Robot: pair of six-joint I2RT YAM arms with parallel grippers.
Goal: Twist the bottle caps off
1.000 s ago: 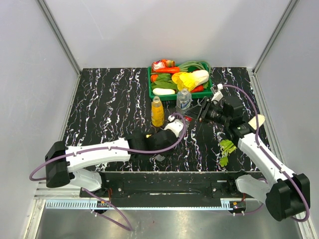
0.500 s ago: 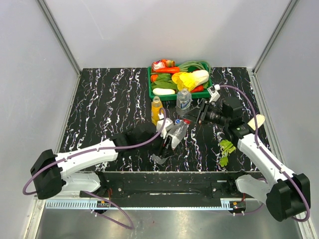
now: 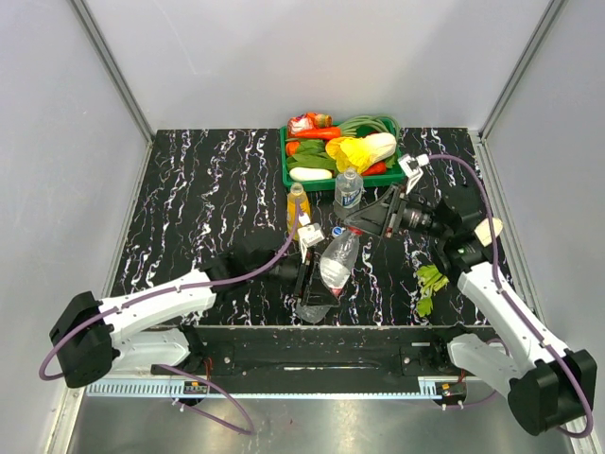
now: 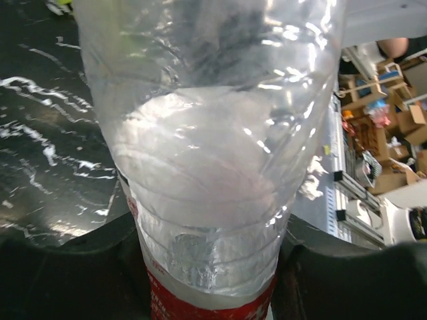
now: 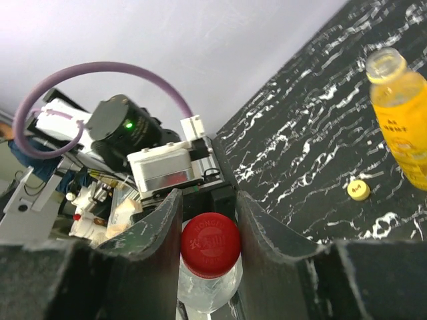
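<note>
Red-label bottle (image 3: 337,263) is now tilting higher at frame centre, off the table (image 3: 189,208) — left hand (image 3: 310,280) is clamping its body, right hand (image 5: 208,213) is pinching closed on its red cap (image 5: 210,245).

light: I see even, bright overhead | glare: on clear plastic red-label bottle (image 4: 207,167) | blur: my left wrist close-up soft

Clear red-label bottle (image 3: 337,263) is tilted above the bench (image 3: 208,208), red cap (image 5: 210,245) on; orange juice bottle (image 5: 399,117) stands uncapped, yellow cap (image 5: 359,190) lying near it.
</note>
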